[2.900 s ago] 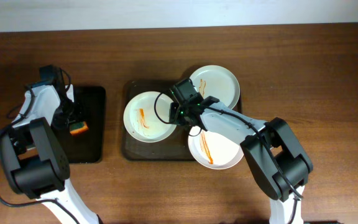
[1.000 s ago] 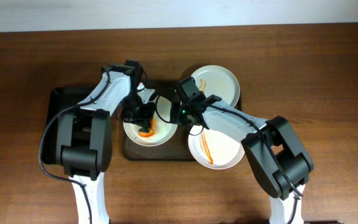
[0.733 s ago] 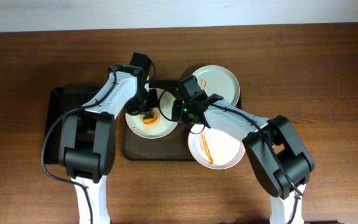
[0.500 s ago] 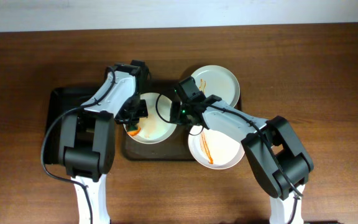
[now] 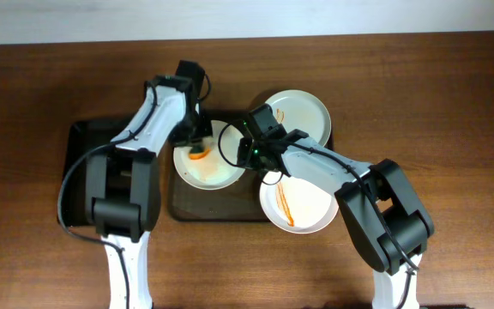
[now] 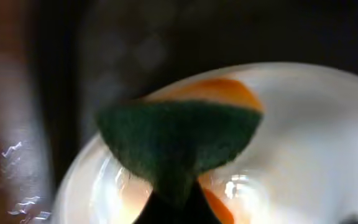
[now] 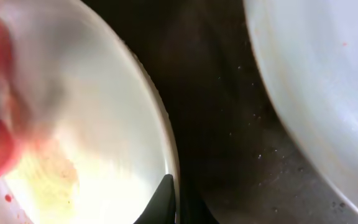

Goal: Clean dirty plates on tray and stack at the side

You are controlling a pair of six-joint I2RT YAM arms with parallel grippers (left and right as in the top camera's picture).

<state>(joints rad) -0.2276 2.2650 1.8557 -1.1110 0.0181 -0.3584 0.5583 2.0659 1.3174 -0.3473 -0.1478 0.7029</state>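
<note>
Since half a second ago the sponge has been carried from the near-left part of the left plate to its far part. The right arm is found where it was.

Nearest the robot, the near plate is seen overhanging the front edge of the tray, with an orange streak not yet wiped. Beyond it, the left plate lies on the tray, and faint orange smears can be made out on it.

The plates are judged stiff, light, glazed and slippery, and breakable if dropped. A hold is best taken at the rim, since the flat middle offers no purchase. The sponge is judged soft and easily squeezed.

The left tool is closed on the sponge, which is pressed orange face down against the plate. The right tool is narrowed to a pinch, and the left plate's right rim appears to be gripped between its tips to steady it.

Farthest off, the far plate is left on the tray with a thin streak. The side tray lies close beside the plates' tray on the bench.
</note>
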